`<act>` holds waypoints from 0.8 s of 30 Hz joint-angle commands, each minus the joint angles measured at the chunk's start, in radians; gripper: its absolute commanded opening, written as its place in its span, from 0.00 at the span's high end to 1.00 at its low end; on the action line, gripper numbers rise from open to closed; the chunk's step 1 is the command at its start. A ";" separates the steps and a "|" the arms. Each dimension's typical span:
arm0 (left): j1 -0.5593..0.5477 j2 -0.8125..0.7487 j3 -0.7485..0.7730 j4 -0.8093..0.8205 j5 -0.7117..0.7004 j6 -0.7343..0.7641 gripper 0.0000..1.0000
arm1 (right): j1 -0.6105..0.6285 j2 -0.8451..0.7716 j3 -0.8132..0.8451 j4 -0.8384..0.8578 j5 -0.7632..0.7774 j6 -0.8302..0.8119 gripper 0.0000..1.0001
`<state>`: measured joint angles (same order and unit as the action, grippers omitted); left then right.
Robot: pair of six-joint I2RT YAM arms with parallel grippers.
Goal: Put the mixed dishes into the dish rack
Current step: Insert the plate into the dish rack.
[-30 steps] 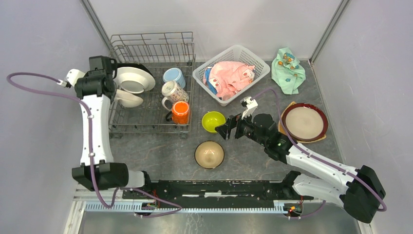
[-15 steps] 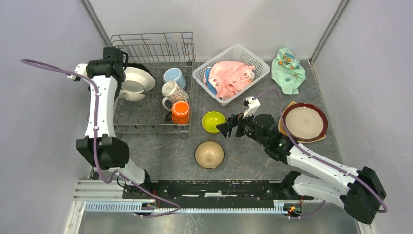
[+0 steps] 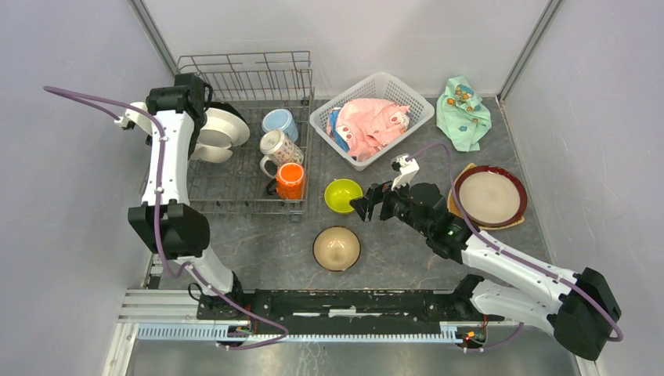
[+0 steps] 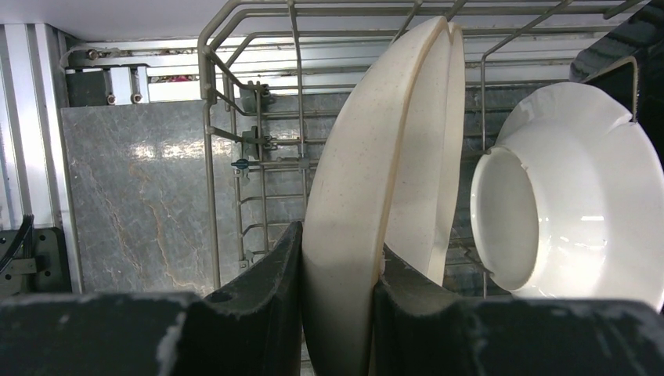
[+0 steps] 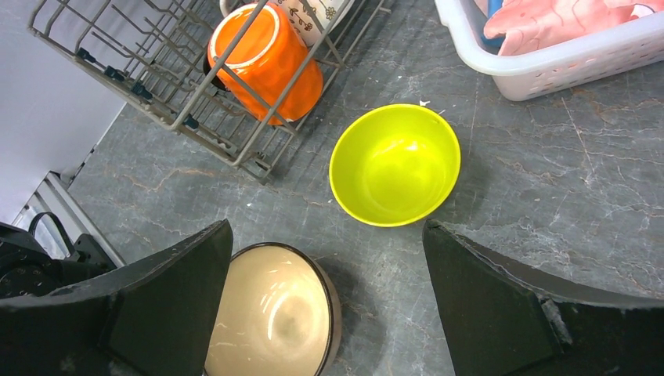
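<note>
**Beside the rack, two bowls wait; cream plate gripped inside**

Off the rack's (image 3: 235,205) near right corner sits a tan bowl (image 3: 337,248), then a green bowl (image 3: 343,195). The right gripper (image 3: 365,202) hangs just beside it, jaws wide apart and empty. Inside the rack's right side are an orange mug (image 3: 290,180), a patterned mug (image 3: 279,146) and a blue mug (image 3: 279,123). At the far left, the left gripper (image 4: 337,254) clamps an upright cream plate (image 4: 352,188) near a white bowl (image 4: 579,196).

Right claw (image 5: 326,227) agape (left claw (image 4: 338,244) clamped).

No legible writing anywhere.
The patterned mug (image 3: 279,146) and green cloth (image 3: 463,106) carry only printed motifs, too small to read as letters, numbers or brands.
</note>
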<state>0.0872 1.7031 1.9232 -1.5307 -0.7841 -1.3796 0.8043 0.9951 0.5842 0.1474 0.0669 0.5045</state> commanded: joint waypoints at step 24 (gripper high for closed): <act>-0.013 0.133 0.075 0.068 -0.196 -0.058 0.98 | 0.004 -0.029 0.018 -0.001 0.075 -0.086 0.02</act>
<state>0.0711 1.8259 1.9423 -1.4754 -0.8585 -1.4204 0.8043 0.9810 0.5842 0.1390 0.1146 0.4435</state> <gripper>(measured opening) 0.326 0.979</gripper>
